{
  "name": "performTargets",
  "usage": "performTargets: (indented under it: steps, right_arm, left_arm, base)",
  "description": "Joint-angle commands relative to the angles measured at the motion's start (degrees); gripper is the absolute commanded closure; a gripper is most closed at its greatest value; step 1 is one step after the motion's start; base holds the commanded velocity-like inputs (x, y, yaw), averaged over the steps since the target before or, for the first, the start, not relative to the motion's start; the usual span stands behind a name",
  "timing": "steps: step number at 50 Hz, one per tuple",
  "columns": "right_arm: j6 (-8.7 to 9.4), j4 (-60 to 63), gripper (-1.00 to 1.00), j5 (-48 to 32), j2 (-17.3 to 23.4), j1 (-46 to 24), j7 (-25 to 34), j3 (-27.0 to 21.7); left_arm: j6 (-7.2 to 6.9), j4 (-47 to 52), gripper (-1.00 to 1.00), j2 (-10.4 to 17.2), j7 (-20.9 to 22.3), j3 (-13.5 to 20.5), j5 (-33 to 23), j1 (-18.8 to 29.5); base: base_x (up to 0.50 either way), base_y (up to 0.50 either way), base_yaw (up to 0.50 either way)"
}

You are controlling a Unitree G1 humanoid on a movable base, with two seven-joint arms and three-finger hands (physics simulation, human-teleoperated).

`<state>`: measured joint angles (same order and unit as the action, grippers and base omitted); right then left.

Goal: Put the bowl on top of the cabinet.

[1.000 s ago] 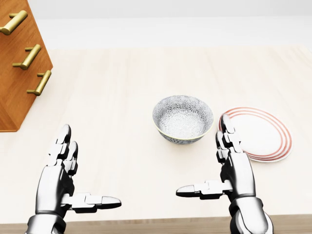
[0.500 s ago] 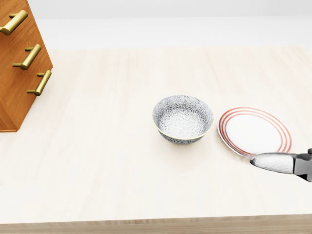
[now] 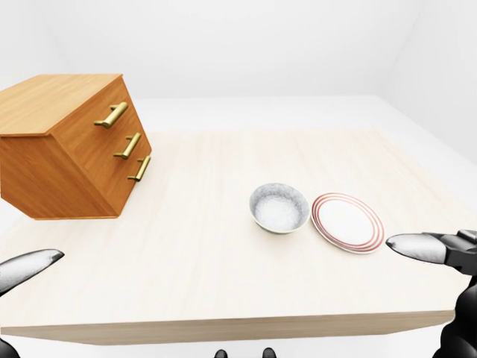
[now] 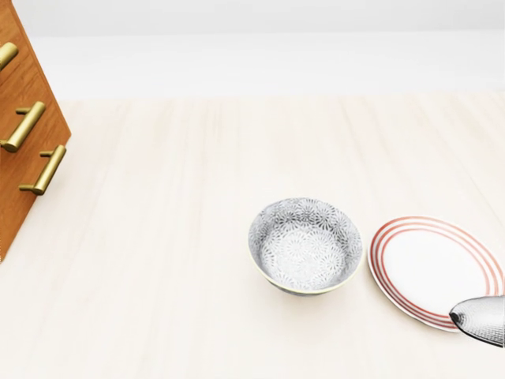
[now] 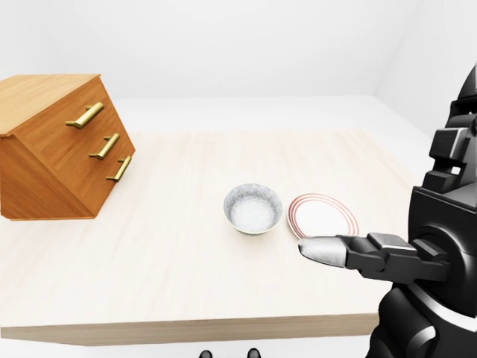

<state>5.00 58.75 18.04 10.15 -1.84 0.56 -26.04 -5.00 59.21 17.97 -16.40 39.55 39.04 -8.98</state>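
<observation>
the bowl (image 4: 305,245) sits on the counter (image 3: 201,246), touching nothing, just left of the plate (image 4: 435,268) and well right of the cabinet (image 3: 71,145). to grasp well, bring the right hand (image 5: 417,257) in low, fingers around the rim. it holds nothing, one finger extended; its spread i cannot tell. the left hand (image 3: 26,267) shows only a fingertip.

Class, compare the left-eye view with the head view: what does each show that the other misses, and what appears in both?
Only the left-eye view shows the cabinet's top, the table's near edge and a fingertip of the left hand. Only the head view shows the bowl's floral pattern up close. Both show the bowl, the red-ringed plate, the cabinet's brass handles and a fingertip of the right hand.
</observation>
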Motion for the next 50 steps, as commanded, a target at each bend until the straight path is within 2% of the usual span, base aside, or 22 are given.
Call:
performTargets:
  steps: [1, 7, 9, 10, 13, 16, 18, 20, 23, 24, 27, 37, 45, 50]
  right_arm:
    - [0.00, 1.3, -1.00, 1.1, 0.4, -0.6, -0.1, -1.3]
    - [0.00, 1.3, -1.00, -1.2, -1.9, 0.9, 1.7, -0.6]
    - [0.00, 0.7, -1.00, -2.5, -2.2, 0.8, 2.1, -0.1]
    - [0.00, 1.1, -1.00, -2.3, -0.6, -0.6, 1.0, -0.6]
    - [0.00, 0.5, -1.00, -3.9, -1.6, -0.6, 1.5, -0.2]
    - [0.00, 0.2, -1.00, -6.0, -2.6, 0.5, 2.1, 1.4]
    - [0.00, 1.2, -1.00, -4.5, -0.6, -1.6, 0.7, 1.0]
    - [0.00, 1.2, -1.00, -4.2, -0.4, -1.4, 0.4, 1.2]
    - [0.00, 1.2, -1.00, -4.9, -1.6, -0.3, 1.5, 1.3]
    - [0.00, 1.2, -1.00, -3.9, -0.6, -1.3, 0.9, 0.7]
    - [0.00, 1.3, -1.00, -5.5, -2.4, 0.8, 2.0, 1.7]
    - [0.00, 1.3, -1.00, -3.6, -0.8, 1.4, 0.0, 2.1]
    - [0.00, 1.3, -1.00, -5.3, -1.3, -0.3, 1.0, 2.5]
    - [0.00, 1.3, -1.00, -5.1, -1.0, -1.0, 1.0, 2.2]
  left_arm:
    - [0.00, 0.8, -1.00, 1.4, -2.1, 0.4, 1.9, -0.6]
    - [0.00, 0.8, -1.00, 1.8, -2.4, 0.2, 2.3, -1.0]
    - [0.00, 0.8, -1.00, 2.0, -2.7, 0.0, 2.3, -1.2]
    - [0.00, 0.8, -1.00, 2.2, -2.9, 0.0, 2.6, -1.3]
    - [0.00, 0.8, -1.00, 3.1, -3.6, 0.2, 3.4, -1.7]
    - [0.00, 0.8, -1.00, 2.7, -3.4, -0.3, 2.9, -1.7]
    - [0.00, 0.8, -1.00, 2.7, -3.5, -1.1, 2.4, -1.8]
    - [0.00, 0.8, -1.00, 2.8, -3.6, -1.8, 2.0, -2.0]
    - [0.00, 0.8, -1.00, 3.3, -3.9, -1.3, 2.9, -2.2]
    - [0.00, 0.8, -1.00, 3.3, -4.0, -1.2, 3.0, -2.3]
    - [0.00, 0.8, -1.00, 3.3, -4.1, -1.5, 2.8, -2.5]
    - [0.00, 0.8, -1.00, 4.4, -5.0, -1.8, 3.4, -3.5]
    - [0.00, 0.8, -1.00, 6.1, -6.4, -1.9, 4.6, -4.7]
    - [0.00, 0.8, -1.00, 6.0, -6.4, -2.3, 4.3, -4.8]
  base:
    - [0.50, 0.00, 0.00]
    - [0.50, 0.00, 0.00]
    - [0.39, 0.00, 0.00]
    - [0.00, 0.00, 0.00]
    - [0.00, 0.18, 0.00]
    - [0.00, 0.50, 0.00]
    - [0.00, 0.50, 0.00]
    - [0.00, 0.50, 0.00]
    - [0.00, 0.50, 0.00]
    - [0.00, 0.50, 0.00]
    - [0.00, 0.50, 0.00]
    - [0.00, 0.50, 0.00]
    - [0.00, 0.50, 0.00]
    - [0.00, 0.50, 0.00]
